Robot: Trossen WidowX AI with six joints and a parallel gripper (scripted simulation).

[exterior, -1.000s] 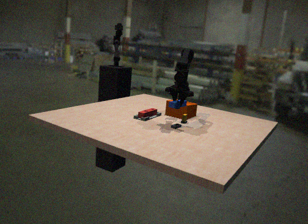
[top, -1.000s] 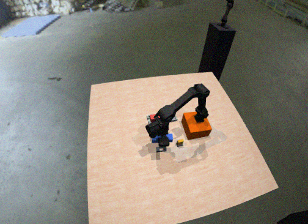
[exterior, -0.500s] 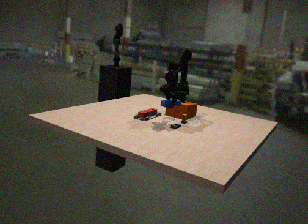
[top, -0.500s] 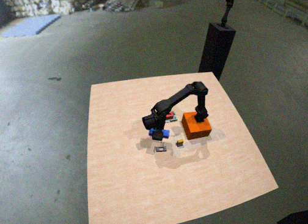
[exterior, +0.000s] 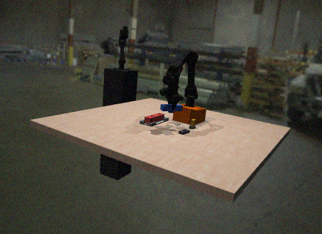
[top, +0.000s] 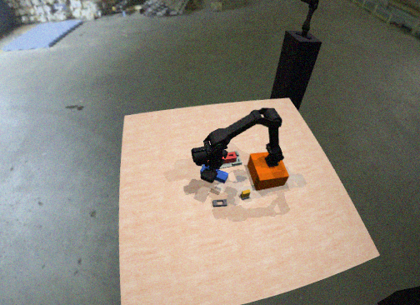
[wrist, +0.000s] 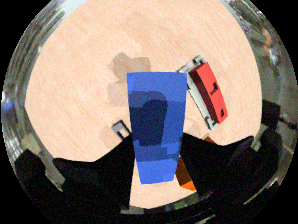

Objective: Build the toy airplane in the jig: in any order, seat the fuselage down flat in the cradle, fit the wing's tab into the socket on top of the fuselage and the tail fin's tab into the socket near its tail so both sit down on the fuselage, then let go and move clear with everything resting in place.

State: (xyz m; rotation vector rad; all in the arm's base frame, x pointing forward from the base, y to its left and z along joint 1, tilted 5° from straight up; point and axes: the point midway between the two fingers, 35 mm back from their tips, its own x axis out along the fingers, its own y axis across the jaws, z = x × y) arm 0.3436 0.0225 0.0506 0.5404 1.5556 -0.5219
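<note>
Taking the exterior view from left to right, I first see the long red block-shaped fuselage [top: 230, 157] [exterior: 154, 117] [wrist: 209, 92], lying lengthwise in the shallow grey cradle [top: 237, 164] [exterior: 163, 120] [wrist: 200, 101] on the pale, wood-grained tabletop [top: 179, 248] [exterior: 179, 158] [wrist: 85, 60]. It looks seated, with two dark sockets in its smooth, matte top.

Next comes my black pincer [top: 212, 173] [exterior: 172, 108] [wrist: 154, 135], clenched on the flat blue slab-like wing [top: 222, 176] [exterior: 166, 107] [wrist: 157, 120], which I have raised off the tabletop. In the wrist view the fuselage lies to the right of the wing, its long axis slanting against the wing's. I judge that the coming move turns on this: carry the wing over, set it crosswise, then lower its tab into the larger socket. The tab is hidden from me, so a skewed descent could catch the rim.

Further right, a small dark rectangular holder with a pale opening [top: 219, 203] [exterior: 184, 132] [wrist: 120, 129] sits near the little yellow upright tail fin [top: 245, 193] [exterior: 192, 123], still to be fitted. Behind them stands my arm's glossy-looking orange box base [top: 271, 182] [exterior: 198, 115] [wrist: 187, 185].
</note>
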